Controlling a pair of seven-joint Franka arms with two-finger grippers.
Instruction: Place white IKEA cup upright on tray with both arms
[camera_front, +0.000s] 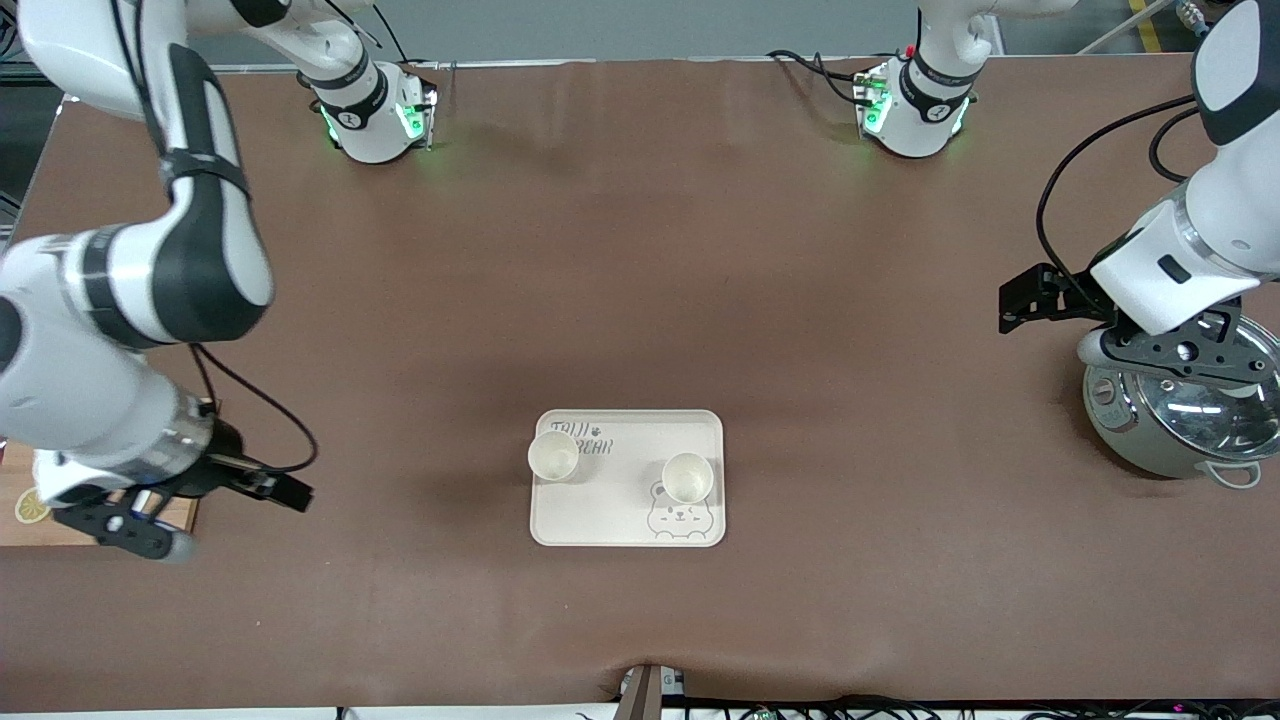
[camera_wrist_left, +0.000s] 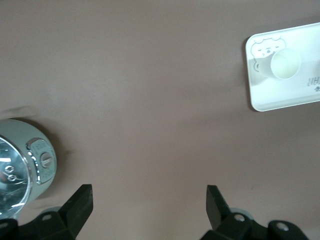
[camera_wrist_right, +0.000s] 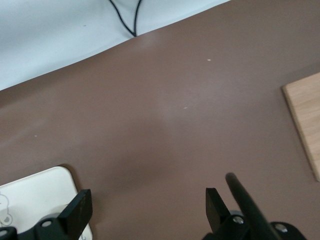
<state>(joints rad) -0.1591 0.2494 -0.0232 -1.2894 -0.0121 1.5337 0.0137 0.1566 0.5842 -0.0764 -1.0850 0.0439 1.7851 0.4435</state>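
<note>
The cream tray (camera_front: 627, 510) lies in the middle of the table, toward the front camera. Two white cups stand upright on it: one (camera_front: 553, 455) by the lettering at the tray's edge toward the right arm's end, the other (camera_front: 687, 477) above the bear drawing toward the left arm's end. My left gripper (camera_front: 1180, 352) is open and empty over a metal pot; its wrist view (camera_wrist_left: 149, 210) shows the tray (camera_wrist_left: 285, 97) and one cup (camera_wrist_left: 285, 64) far off. My right gripper (camera_front: 135, 528) is open and empty over a wooden board's edge; its wrist view (camera_wrist_right: 149, 210) shows a tray corner (camera_wrist_right: 35, 192).
A silver pot with a lid (camera_front: 1180, 420) stands at the left arm's end of the table, also in the left wrist view (camera_wrist_left: 20, 167). A wooden cutting board (camera_front: 20, 525) lies at the right arm's end, also in the right wrist view (camera_wrist_right: 305, 115). Brown table cover (camera_front: 640, 280) lies between.
</note>
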